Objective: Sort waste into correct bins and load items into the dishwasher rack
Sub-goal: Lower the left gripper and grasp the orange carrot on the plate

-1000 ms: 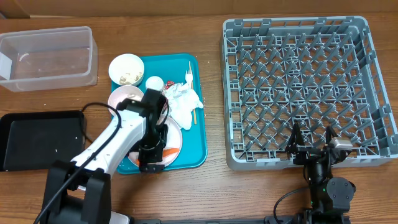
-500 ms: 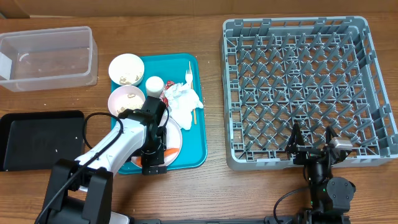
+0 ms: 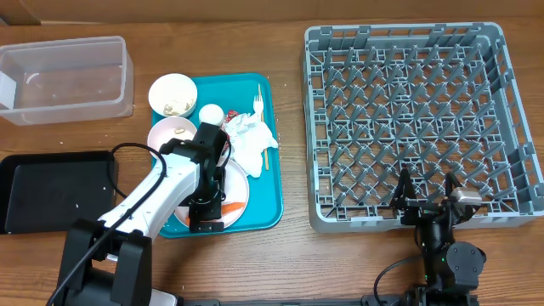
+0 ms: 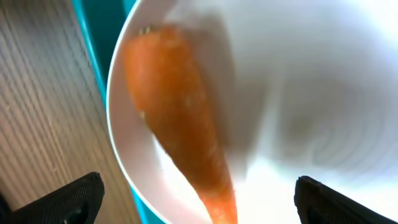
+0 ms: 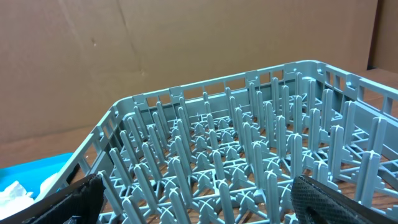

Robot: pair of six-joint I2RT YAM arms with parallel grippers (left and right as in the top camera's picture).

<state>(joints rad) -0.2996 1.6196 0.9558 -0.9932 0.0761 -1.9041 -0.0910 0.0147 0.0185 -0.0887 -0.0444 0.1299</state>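
Now the left jaws stand wide just above the orange carrot [image 4: 174, 118] on the white plate [image 4: 298, 93], by the near edge of the teal tray [image 3: 269, 194]; the right jaws gape empty at the near wall of the rack [image 3: 357, 219].

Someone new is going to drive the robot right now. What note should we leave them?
Left end effector: open over the carrot on the plate, holding nothing.
Right end effector: open, idle at the near edge of the rack.
Napkin, bowls, cup, fork: on the teal tray.
Done: nothing; rack, tub and black tray hold none of it.
Left: bin waste, rack dishes.
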